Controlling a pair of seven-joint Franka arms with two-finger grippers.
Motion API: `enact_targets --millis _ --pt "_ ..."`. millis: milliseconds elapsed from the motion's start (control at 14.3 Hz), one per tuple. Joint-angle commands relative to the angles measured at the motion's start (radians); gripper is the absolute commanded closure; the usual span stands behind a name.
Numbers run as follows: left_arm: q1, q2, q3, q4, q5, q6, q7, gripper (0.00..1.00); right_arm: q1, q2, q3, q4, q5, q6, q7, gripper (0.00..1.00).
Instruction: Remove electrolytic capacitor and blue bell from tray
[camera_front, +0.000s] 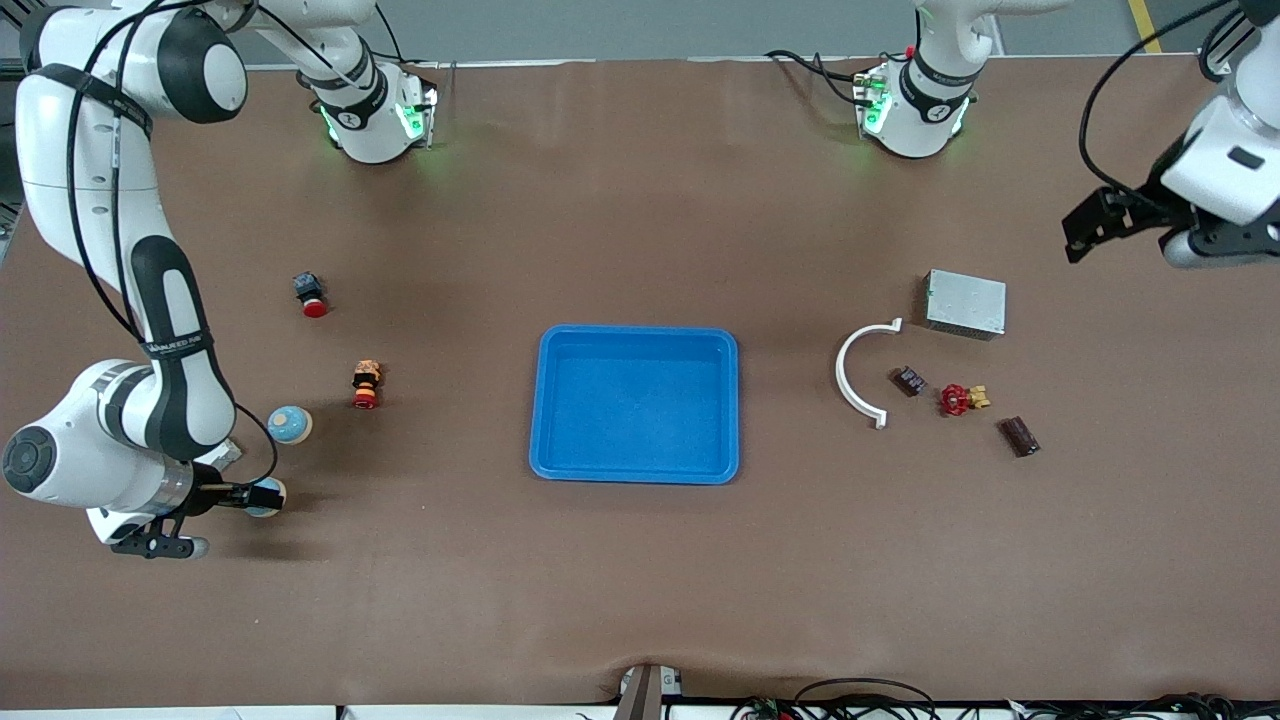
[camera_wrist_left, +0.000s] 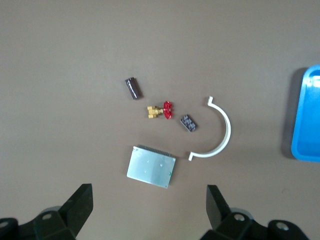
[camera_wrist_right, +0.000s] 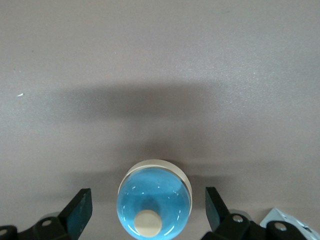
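A blue dome bell (camera_wrist_right: 154, 205) with a cream knob stands on the table between the open fingers of my right gripper (camera_wrist_right: 149, 209), and neither finger touches it. In the front view that bell (camera_front: 270, 496) is at the right gripper (camera_front: 258, 495), near the right arm's end of the table. A second blue bell (camera_front: 290, 425) stands a little farther from the front camera. The capacitor (camera_front: 1020, 437), a dark brown cylinder, lies near the left arm's end and also shows in the left wrist view (camera_wrist_left: 133, 88). My left gripper (camera_front: 1092, 226) is open and empty, high over the table (camera_wrist_left: 149, 202).
A blue tray (camera_front: 637, 332) sits mid-table. Two red push buttons (camera_front: 312, 295) (camera_front: 366, 385) stand toward the right arm's end. Near the capacitor lie a red-handled brass valve (camera_front: 960, 399), a small dark component (camera_front: 908, 381), a white curved clip (camera_front: 858, 372) and a silver box (camera_front: 965, 303).
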Motion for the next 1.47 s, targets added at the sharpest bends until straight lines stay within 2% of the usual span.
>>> enact_targets --millis 0,140,561,701,841,1051,1402 --pt "-0.039 -0.072 0.038 -0.064 -0.025 -0.006 0.029 0.0 -0.01 -0.008 0.011 0.004 0.023 -0.009 -0.012 0.0" --pt "-0.043 -0.064 0.038 -0.02 -0.031 -0.064 0.03 0.0 0.0 -0.03 0.011 0.002 0.022 -0.016 -0.007 0.0" --pt "-0.04 -0.06 0.025 0.028 -0.048 -0.121 0.033 0.0 0.012 -0.195 0.008 -0.006 0.013 -0.246 -0.007 0.0" --pt "-0.036 -0.06 0.027 0.049 -0.057 -0.145 0.028 0.0 0.035 -0.299 0.003 -0.09 0.0 -0.251 -0.006 0.0" --pt "-0.035 -0.058 0.027 0.072 -0.059 -0.165 0.022 0.0 0.047 -0.379 0.006 -0.15 -0.074 -0.253 -0.006 0.0" --pt "-0.033 -0.058 0.027 0.075 -0.059 -0.182 0.02 0.0 0.05 -0.507 0.006 -0.243 -0.109 -0.272 -0.007 0.0" --pt "-0.041 -0.058 0.025 0.074 -0.059 -0.182 0.011 0.0 0.052 -0.662 0.009 -0.242 -0.156 -0.446 -0.006 0.0"
